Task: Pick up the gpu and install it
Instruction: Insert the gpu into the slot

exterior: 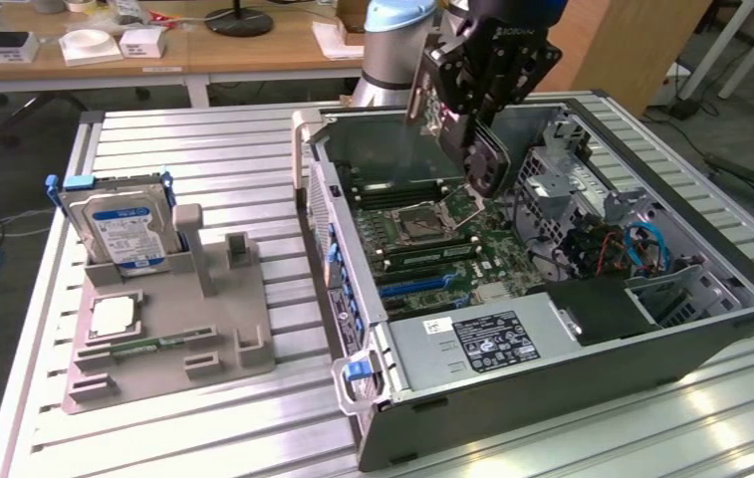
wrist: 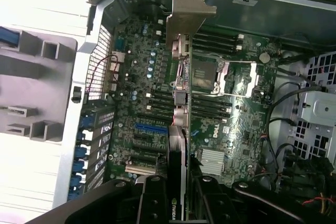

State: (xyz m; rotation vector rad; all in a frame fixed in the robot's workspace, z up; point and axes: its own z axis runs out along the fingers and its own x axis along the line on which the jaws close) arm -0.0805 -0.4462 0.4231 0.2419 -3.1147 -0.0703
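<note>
My gripper (exterior: 472, 118) hangs over the open computer case (exterior: 715, 324), shut on the gpu (exterior: 484, 164). The gpu is a thin dark card and it points down toward the motherboard (exterior: 436, 249). In the wrist view the gpu (wrist: 178, 103) shows edge-on between my black fingers (wrist: 152, 198), with its silver end bracket (wrist: 190, 9) at the far end. It hovers above the board, in line with the CPU socket (wrist: 205, 74), and a blue expansion slot (wrist: 152, 128) lies just beside it. My gripper (wrist: 179, 187) clamps the card's middle.
A grey fixture (exterior: 217, 344) stands on the slatted table at the exterior view's left. It holds an upright hard drive with a blue label (exterior: 118, 229), a CPU chip (exterior: 111, 315) and a RAM stick (exterior: 150, 346). Inside the case are a power supply (exterior: 483, 341) and cables (exterior: 635, 249).
</note>
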